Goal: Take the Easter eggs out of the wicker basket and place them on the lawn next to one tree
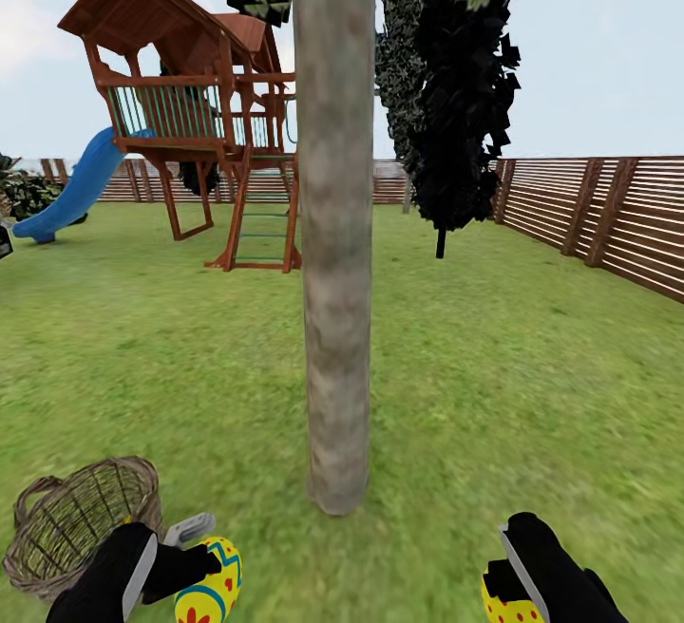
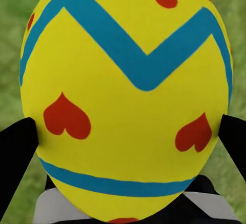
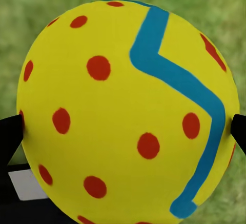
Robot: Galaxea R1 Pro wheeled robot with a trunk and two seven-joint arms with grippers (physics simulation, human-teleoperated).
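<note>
The left gripper (image 1: 195,561) is closed on an Easter egg (image 1: 211,583) — in the left wrist view its black fingers (image 2: 15,155) press both flanks of the yellow shell (image 2: 128,101), which carries blue zigzag bands and red hearts and dots. The right gripper (image 1: 503,571) is clamped on a second egg (image 1: 508,604); in the right wrist view that egg (image 3: 128,116) is yellow with red dots and one bent blue band, a dark finger (image 3: 10,134) touching each side. Blurred green grass lies behind both eggs.

In the head view both held eggs sit low over the lawn (image 1: 494,367), at the picture's bottom edge, one on either side of the tree (image 1: 334,224). Its pale grey-brown trunk rises straight from the grass between the two arms, near both eggs. The wicker basket (image 1: 71,523) rests on the grass just beside the left gripper, on its outer side; through the open weave its inside cannot be read clearly.

Farther back stand a wooden playset (image 1: 195,101) with a blue slide (image 1: 71,186), a small all-black tree (image 1: 456,101), and the brown slatted fence (image 1: 608,215) closing the garden.
</note>
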